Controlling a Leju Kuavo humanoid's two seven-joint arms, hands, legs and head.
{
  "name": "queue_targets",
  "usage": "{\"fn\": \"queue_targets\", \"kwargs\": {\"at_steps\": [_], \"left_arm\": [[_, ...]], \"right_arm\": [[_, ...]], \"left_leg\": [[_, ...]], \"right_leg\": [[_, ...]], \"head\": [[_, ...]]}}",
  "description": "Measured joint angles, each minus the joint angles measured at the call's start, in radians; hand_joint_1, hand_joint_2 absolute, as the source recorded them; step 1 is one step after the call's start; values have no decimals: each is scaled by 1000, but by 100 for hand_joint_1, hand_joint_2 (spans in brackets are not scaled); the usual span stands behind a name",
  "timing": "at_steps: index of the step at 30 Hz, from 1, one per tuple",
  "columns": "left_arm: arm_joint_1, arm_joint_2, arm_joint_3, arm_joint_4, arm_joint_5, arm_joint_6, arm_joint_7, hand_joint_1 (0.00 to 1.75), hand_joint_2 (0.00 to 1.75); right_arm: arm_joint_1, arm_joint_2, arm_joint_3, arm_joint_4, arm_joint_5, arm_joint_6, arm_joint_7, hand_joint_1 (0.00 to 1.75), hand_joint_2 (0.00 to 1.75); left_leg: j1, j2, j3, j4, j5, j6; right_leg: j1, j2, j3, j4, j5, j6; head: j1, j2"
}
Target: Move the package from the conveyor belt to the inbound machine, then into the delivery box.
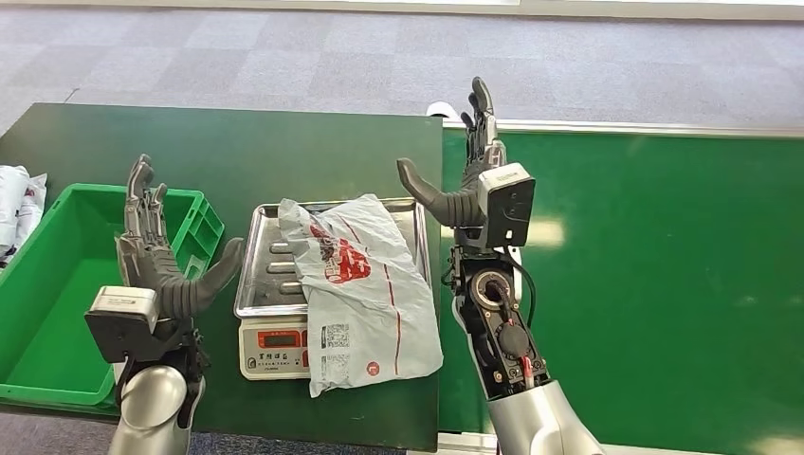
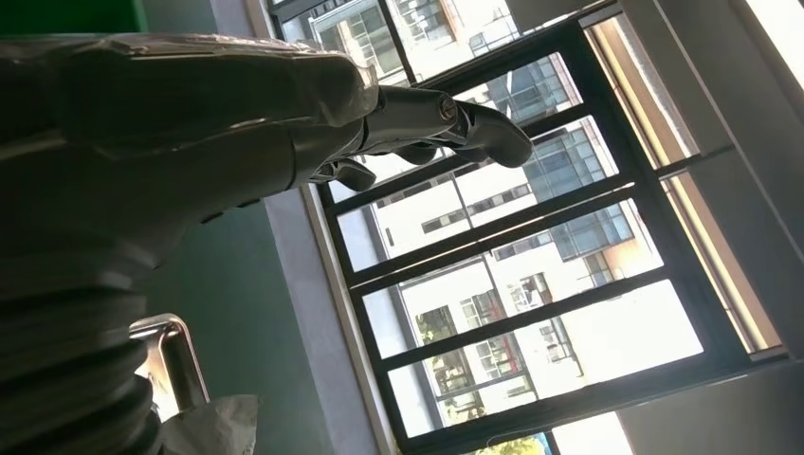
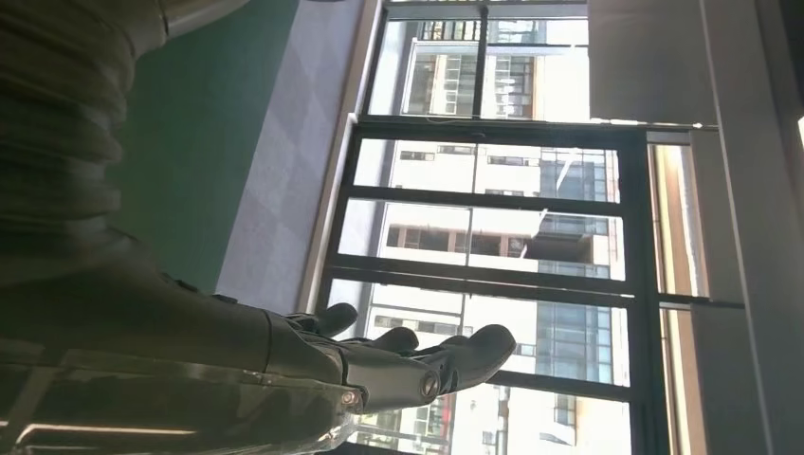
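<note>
A grey plastic package (image 1: 365,289) with red print lies draped over the steel pan of a weighing scale (image 1: 268,284), its lower end hanging past the scale's front. A corner of the package (image 2: 213,424) appears in the left wrist view beside the scale pan's rim (image 2: 175,355). My left hand (image 1: 161,256) stands to the left of the scale, fingers straight and thumb out, holding nothing. My right hand (image 1: 469,166) is raised to the right of the scale, over the conveyor belt's edge, fingers spread and empty. Straight fingers (image 2: 436,118) and fingers (image 3: 408,355) appear against windows.
A green delivery box (image 1: 66,284) sits left of the scale on the dark green table (image 1: 246,152). The bright green conveyor belt (image 1: 664,265) runs along the right. White bags (image 1: 19,204) lie at the far left. Grey carpet lies beyond.
</note>
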Motion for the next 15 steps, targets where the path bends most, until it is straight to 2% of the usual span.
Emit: {"fn": "queue_targets", "kwargs": {"at_steps": [3, 8, 11, 15], "left_arm": [[-4, 5, -26, 5, -74, -76, 51, 0, 175], [-43, 21, -106, 81, -223, -217, 175, 0, 175], [-98, 31, -158, 197, -278, -310, 228, 0, 175], [-210, 32, -235, 420, -347, -399, 262, 0, 175]], "right_arm": [[62, -10, 0, -95, 23, -82, -28, 0, 175], [242, -58, -11, -318, 79, -209, -68, 0, 175], [336, -84, -23, -426, 134, -257, -92, 0, 175], [416, -104, -27, -510, 179, -279, -95, 0, 175]], "left_leg": [[0, -1, 0, 0, 0, 0], [-1, -2, 0, 0, -1, 1], [-2, -2, 0, 0, -1, 1], [-1, -1, 1, 0, 0, 1]], "right_leg": [[0, -1, 0, 0, 0, 0], [-1, -2, 1, -1, 0, 0], [-2, -2, 1, -1, 0, 0], [-1, -2, 2, -1, 0, 0]], "head": [[0, 0], [0, 0], [0, 0], [0, 0]]}}
